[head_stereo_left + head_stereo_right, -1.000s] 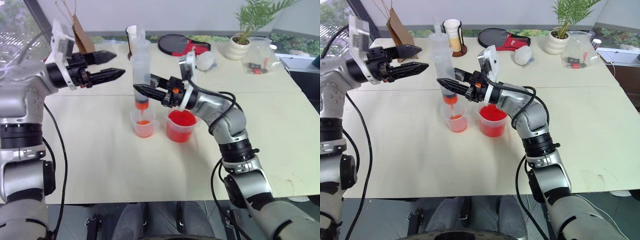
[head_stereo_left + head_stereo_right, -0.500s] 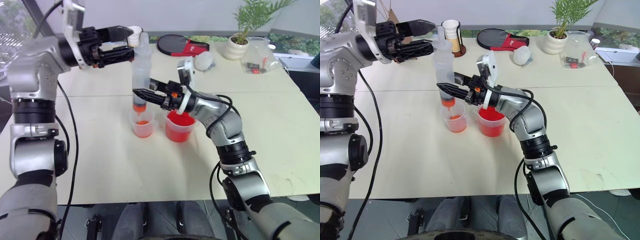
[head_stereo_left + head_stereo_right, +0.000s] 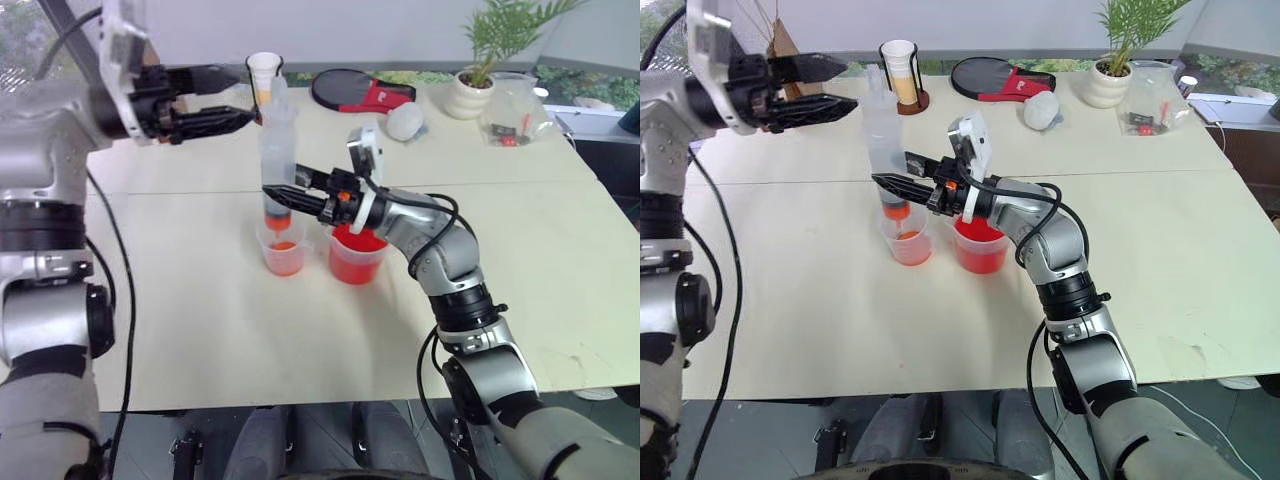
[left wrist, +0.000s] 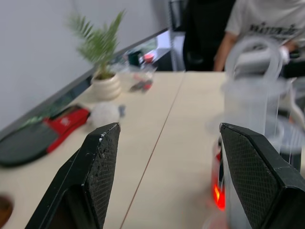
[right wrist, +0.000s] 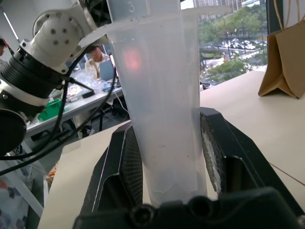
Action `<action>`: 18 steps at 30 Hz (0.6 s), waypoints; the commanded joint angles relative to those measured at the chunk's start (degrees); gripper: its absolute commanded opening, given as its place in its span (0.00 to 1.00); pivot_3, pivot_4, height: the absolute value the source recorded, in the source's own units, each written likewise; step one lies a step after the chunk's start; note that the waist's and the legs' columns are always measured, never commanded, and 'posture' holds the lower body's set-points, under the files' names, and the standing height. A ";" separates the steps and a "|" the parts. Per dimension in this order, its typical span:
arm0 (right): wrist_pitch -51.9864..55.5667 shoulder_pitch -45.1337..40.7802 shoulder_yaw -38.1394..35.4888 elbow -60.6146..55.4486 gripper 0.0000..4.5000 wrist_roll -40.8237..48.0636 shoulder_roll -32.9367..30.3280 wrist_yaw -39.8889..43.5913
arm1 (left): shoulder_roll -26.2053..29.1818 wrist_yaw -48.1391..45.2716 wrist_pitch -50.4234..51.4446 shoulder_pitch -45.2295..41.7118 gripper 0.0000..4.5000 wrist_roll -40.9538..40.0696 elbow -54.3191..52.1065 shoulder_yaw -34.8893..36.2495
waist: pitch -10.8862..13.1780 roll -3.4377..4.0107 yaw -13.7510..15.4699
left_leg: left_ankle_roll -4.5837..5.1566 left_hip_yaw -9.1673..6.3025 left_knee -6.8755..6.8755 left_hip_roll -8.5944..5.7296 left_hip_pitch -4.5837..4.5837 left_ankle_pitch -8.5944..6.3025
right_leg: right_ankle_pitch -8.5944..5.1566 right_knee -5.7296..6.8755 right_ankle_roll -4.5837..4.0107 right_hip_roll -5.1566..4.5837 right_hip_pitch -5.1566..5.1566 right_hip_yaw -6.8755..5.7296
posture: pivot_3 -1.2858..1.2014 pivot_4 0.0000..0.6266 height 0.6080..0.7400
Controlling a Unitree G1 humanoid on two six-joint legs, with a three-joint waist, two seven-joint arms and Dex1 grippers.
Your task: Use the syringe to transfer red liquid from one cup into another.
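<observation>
Right claw point(image 3: 892, 184) clamped on the syringe point(image 3: 883, 140), upright, nozzle over the small cup point(image 3: 908, 237) beside the beaker point(image 3: 980, 243) mid-table. Left claw point(image 3: 830, 86) apart beside the plunger top; it should press straight down, slowly, barrel kept vertical

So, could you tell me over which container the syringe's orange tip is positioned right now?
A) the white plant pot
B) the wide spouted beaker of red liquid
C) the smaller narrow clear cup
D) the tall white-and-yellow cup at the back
C: the right gripper holds the syringe upright with its tip just above the smaller cup, while the red beaker stands beside it.
</observation>
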 commanded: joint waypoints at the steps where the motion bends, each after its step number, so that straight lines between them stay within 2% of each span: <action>1: -1.04 -1.05 -0.54 -0.92 0.31 0.12 0.61 0.43 | 2.06 0.86 -0.69 -0.88 0.76 -0.72 -1.03 2.80 | 0.00 -0.01 0.17 | 0.00 0.00 0.01 0.00 0.00 0.00 | 0.00 0.00 0.00 -0.01 0.01 0.00 | 0.52 0.24 1.00; 5: -1.35 -1.23 -0.31 -0.03 0.31 -0.52 0.72 1.16 | 1.31 1.65 2.59 -2.11 0.76 -4.17 -3.77 4.42 | 0.00 -0.01 0.28 | 0.00 -0.01 0.03 -0.02 -0.01 0.00 | 0.00 -0.01 0.00 -0.02 0.03 0.00 | 0.52 0.24 1.00; 11: -2.19 -1.20 -0.25 1.28 0.31 -1.65 1.03 1.54 | 0.14 1.40 4.33 -1.37 0.76 -5.77 -9.22 3.10 | 0.00 -0.01 0.01 | 0.00 -0.01 0.02 -0.01 0.00 0.00 | 0.00 0.00 0.00 -0.02 0.03 0.00 | 0.52 0.24 1.00; 18: -2.42 -0.74 0.24 0.30 0.31 -2.29 1.37 1.57 | -2.91 1.61 1.81 -1.75 0.76 -3.85 -8.41 0.58 | 0.00 -0.01 0.07 | 0.00 -0.01 0.01 -0.01 0.00 0.00 | 0.00 0.00 0.00 -0.01 0.02 0.00 | 0.52 0.24 1.00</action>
